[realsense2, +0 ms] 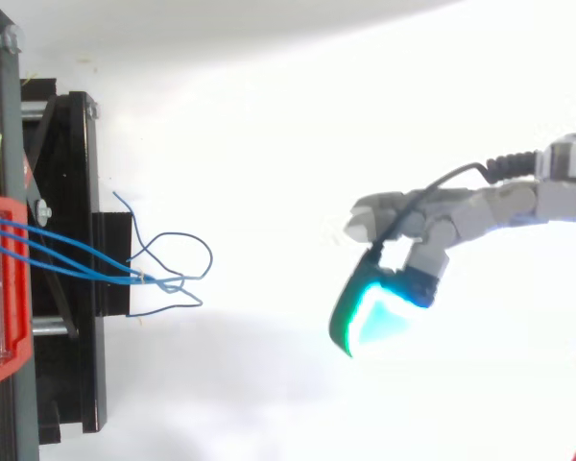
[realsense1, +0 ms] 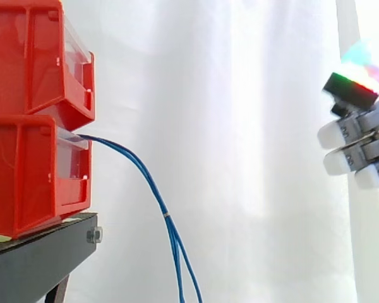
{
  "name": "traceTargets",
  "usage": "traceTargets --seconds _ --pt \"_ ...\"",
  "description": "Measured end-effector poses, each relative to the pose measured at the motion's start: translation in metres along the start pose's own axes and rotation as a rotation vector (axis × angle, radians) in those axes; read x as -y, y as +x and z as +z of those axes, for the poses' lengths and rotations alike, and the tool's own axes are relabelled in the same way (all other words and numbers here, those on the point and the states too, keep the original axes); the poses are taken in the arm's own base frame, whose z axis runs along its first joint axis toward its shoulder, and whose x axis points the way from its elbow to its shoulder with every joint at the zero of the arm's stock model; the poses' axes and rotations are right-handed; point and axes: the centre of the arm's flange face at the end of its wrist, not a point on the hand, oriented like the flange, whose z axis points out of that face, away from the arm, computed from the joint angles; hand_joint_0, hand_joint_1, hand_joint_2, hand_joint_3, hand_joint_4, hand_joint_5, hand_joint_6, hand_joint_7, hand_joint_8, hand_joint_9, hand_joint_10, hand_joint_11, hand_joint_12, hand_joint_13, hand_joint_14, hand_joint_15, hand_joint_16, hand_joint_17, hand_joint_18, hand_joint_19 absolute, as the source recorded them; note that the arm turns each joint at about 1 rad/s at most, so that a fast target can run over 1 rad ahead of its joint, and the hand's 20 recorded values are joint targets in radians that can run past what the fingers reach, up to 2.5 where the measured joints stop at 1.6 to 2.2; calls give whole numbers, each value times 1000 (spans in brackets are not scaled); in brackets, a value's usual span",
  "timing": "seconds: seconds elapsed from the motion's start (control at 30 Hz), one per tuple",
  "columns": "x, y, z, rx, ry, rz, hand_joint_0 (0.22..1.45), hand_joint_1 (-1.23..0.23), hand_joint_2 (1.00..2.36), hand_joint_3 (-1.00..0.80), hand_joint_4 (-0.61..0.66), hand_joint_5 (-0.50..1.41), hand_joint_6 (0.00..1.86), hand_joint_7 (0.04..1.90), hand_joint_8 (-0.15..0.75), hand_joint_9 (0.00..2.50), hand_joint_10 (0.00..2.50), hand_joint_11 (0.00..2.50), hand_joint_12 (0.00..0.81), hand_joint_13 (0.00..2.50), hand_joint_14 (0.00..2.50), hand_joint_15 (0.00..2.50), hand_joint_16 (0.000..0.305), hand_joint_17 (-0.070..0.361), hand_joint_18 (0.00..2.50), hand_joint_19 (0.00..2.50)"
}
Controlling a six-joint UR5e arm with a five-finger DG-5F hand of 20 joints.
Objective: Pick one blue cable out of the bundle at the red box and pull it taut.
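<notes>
Several thin blue cables (realsense1: 153, 189) leave the lower red box (realsense1: 31, 177) as a bundle, arc down to the right and hang below the stand. From above, the blue cables (realsense2: 77, 252) run right from the red box (realsense2: 5, 288) and end in loose loops. My hand (realsense2: 461, 216) is far to the right of them, with straight fingers pointing left toward the bundle and nothing held. Its thumb pad (realsense2: 370, 317) glows cyan-green. In the side view the hand (realsense1: 360, 145) sits at the right edge, about level with the box's opening.
A second red bin (realsense1: 31, 57) is stacked on the lower one. Both rest on a black stand (realsense1: 38, 259), whose frame (realsense2: 72, 192) sticks out to the right under the cables. A white curtain hangs behind.
</notes>
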Motion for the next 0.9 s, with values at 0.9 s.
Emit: traceTargets --seconds 0.9 --pt "64 -20 51 212 -112 -137 457 -608 1000 -500 252 -197 502 806 276 226 0 25 389 0 1 69 71 160 0 0"
